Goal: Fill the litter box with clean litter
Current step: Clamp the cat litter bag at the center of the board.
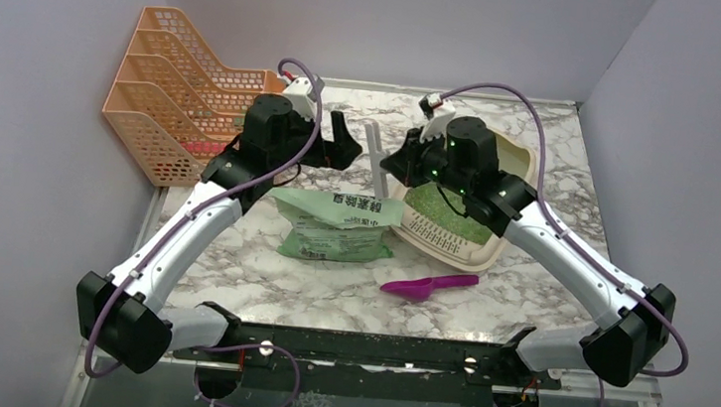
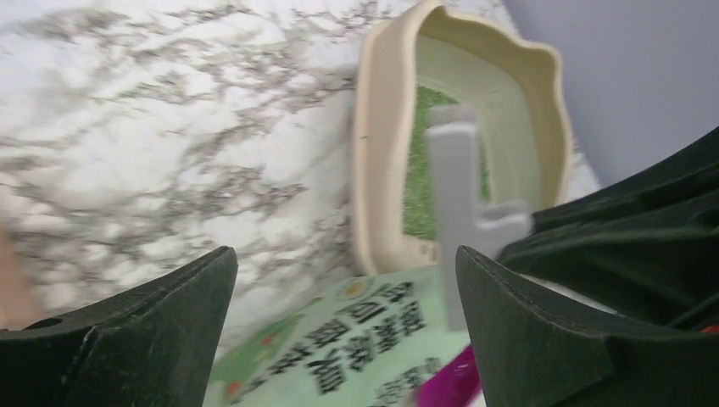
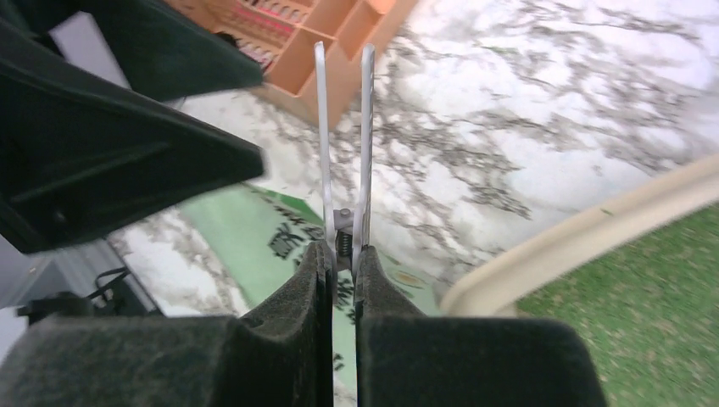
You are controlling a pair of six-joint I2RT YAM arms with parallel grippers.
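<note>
The beige litter box (image 1: 523,167) stands at the back right, with green clean litter (image 1: 433,210) spread over its floor. The green printed bag (image 1: 334,226) stands bulky on the marble to its left, its folded top reaching towards the box's rim. My right gripper (image 3: 342,254) is shut on a white spring clip (image 3: 343,127), which stands upright over the bag's mouth (image 1: 375,155). Just left of the clip, my left gripper (image 2: 348,288) hangs open and holds nothing. Below it I see the bag (image 2: 356,339), and beyond it the clip (image 2: 458,203) and the box rim (image 2: 373,170).
An orange mesh file rack (image 1: 172,96) stands against the back left wall. A magenta scoop (image 1: 423,286) lies on the marble in front of the litter box. Grey walls close in the table on three sides.
</note>
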